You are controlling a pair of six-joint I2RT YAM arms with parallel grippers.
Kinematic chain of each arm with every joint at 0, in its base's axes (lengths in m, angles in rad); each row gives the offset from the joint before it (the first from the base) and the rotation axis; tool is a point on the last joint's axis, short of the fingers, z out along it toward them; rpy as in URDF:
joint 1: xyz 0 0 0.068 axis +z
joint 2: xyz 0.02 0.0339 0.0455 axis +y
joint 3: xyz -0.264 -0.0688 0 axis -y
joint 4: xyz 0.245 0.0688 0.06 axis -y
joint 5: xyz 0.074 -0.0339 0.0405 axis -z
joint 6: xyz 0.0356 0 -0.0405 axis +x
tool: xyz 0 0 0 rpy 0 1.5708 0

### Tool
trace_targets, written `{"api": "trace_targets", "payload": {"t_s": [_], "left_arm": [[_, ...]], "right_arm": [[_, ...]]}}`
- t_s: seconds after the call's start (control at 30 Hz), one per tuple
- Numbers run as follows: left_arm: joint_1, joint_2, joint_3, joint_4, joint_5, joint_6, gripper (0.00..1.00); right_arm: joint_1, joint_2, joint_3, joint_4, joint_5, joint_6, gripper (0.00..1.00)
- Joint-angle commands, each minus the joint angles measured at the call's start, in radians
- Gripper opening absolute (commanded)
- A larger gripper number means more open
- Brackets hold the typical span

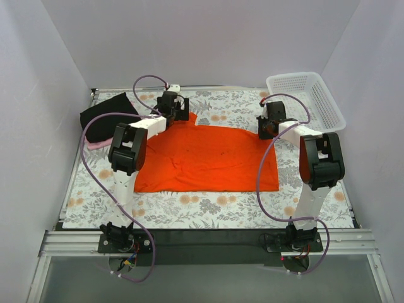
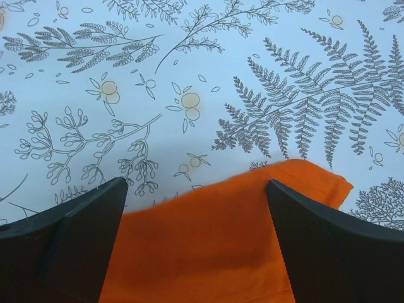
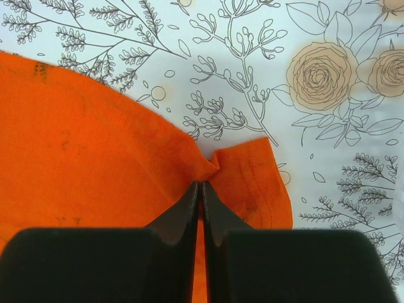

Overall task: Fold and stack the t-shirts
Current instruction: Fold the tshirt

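The orange t-shirt (image 1: 208, 158) lies spread flat on the flower-print table cover. My left gripper (image 1: 175, 115) is at its far left corner. In the left wrist view the left gripper (image 2: 196, 189) is open, with the shirt's edge (image 2: 214, 240) between its fingers (image 2: 82, 233). My right gripper (image 1: 266, 129) is at the shirt's far right corner. In the right wrist view the right gripper (image 3: 202, 185) is shut on a pinched fold of the orange shirt (image 3: 82, 158), which puckers at the tips. The black t-shirt (image 1: 107, 117) lies folded at the back left, on the pale pink one (image 1: 95, 144).
A white mesh basket (image 1: 306, 98) stands at the back right corner. White walls close in the table on three sides. Purple cables loop from both arms. The metal rail with the arm bases (image 1: 208, 243) runs along the near edge.
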Motion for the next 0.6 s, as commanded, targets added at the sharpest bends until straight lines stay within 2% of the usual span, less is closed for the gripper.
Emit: {"api": "trace_targets", "payload": {"t_s": [0.0,0.03,0.17,0.33,0.43,0.47,0.5,0.57], "left_arm": [[0.003,-0.011,0.02,0.015,0.023,0.034,0.84],[0.002,-0.009,0.022,0.008,0.025,0.034,0.78],[0.005,-0.034,-0.015,0.005,0.061,0.032,0.72],[0.021,-0.003,0.031,-0.053,0.075,0.026,0.71],[0.029,0.009,0.05,-0.089,0.106,0.017,0.65],[0.029,0.007,0.045,-0.089,0.112,0.015,0.62],[0.032,0.003,0.036,-0.084,0.114,0.014,0.53],[0.034,0.004,0.033,-0.086,0.121,0.014,0.42]], "right_arm": [[0.002,-0.019,-0.006,0.01,-0.013,-0.006,0.01],[0.003,-0.016,-0.004,0.01,-0.013,-0.006,0.01],[0.003,-0.012,-0.004,0.012,-0.012,-0.008,0.01],[0.003,-0.007,-0.003,0.01,-0.013,-0.006,0.01],[0.003,-0.009,-0.007,0.01,-0.012,-0.008,0.01],[0.003,-0.009,-0.006,0.01,-0.007,-0.008,0.01],[0.002,-0.007,-0.004,0.012,-0.009,-0.006,0.01],[0.002,-0.002,-0.001,0.012,-0.012,-0.006,0.01]]}}
